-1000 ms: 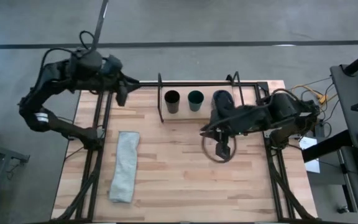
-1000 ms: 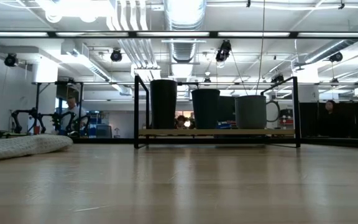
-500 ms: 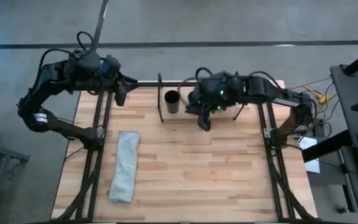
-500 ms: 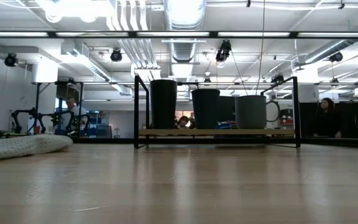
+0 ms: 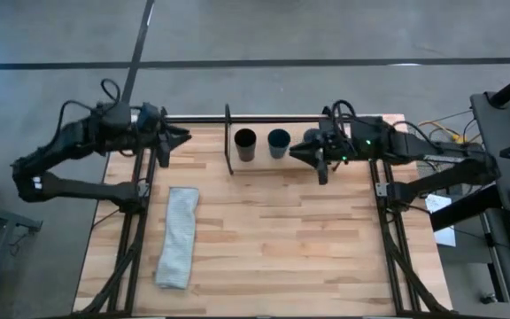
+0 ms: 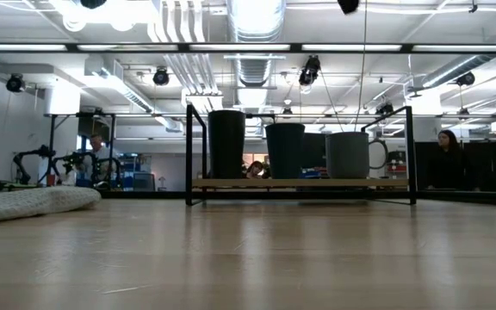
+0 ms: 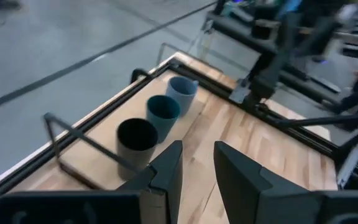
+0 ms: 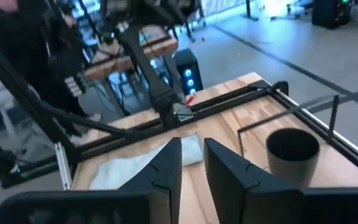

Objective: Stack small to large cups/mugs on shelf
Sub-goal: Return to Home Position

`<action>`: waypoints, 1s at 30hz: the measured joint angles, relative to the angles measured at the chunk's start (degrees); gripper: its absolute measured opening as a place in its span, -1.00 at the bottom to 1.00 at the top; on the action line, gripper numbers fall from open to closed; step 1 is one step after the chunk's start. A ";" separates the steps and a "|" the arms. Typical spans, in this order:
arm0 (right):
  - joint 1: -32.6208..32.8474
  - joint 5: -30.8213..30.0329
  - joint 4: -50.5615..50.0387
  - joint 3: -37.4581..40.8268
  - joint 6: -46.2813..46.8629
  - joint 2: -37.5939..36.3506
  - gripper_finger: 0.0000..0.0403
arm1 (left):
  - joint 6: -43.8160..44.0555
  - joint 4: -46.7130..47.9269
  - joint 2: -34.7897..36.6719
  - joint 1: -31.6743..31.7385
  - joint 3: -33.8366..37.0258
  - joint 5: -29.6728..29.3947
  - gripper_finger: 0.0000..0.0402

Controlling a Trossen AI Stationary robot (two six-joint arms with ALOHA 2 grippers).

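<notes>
Black tumbler (image 5: 245, 139), teal cup (image 5: 279, 138), grey-blue mug (image 6: 349, 155) in a row on shelf (image 6: 300, 182), left tool (image 7: 197, 150) and right tool (image 8: 191, 147) narrowly spread, empty

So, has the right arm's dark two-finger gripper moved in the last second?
Yes. In the high view the right gripper pulled back from the open table to the right end of the black-rod wooden shelf.

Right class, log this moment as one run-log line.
shelf: black tumbler, teal cup, grey-blue mug in a row | left gripper: open, empty, left table edge | right gripper: open, empty, near mug
</notes>
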State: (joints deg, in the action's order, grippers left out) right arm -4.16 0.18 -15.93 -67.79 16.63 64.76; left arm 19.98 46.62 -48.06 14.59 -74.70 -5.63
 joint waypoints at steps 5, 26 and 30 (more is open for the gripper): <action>-0.01 -0.26 11.21 13.25 2.49 -8.08 -0.69 | -3.57 -13.13 9.99 -0.04 17.62 2.69 -0.62; -1.88 -4.23 28.99 40.28 9.23 -22.95 -0.69 | 5.79 -33.33 46.16 0.02 54.32 2.92 -0.62; -1.88 -4.99 29.68 44.18 11.44 -24.77 -0.69 | 6.72 -32.16 46.46 0.02 55.98 2.91 -0.61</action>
State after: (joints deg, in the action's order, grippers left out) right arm -6.04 -4.81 13.75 -23.61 28.07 39.99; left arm 26.70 14.46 -1.60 14.61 -18.72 -2.72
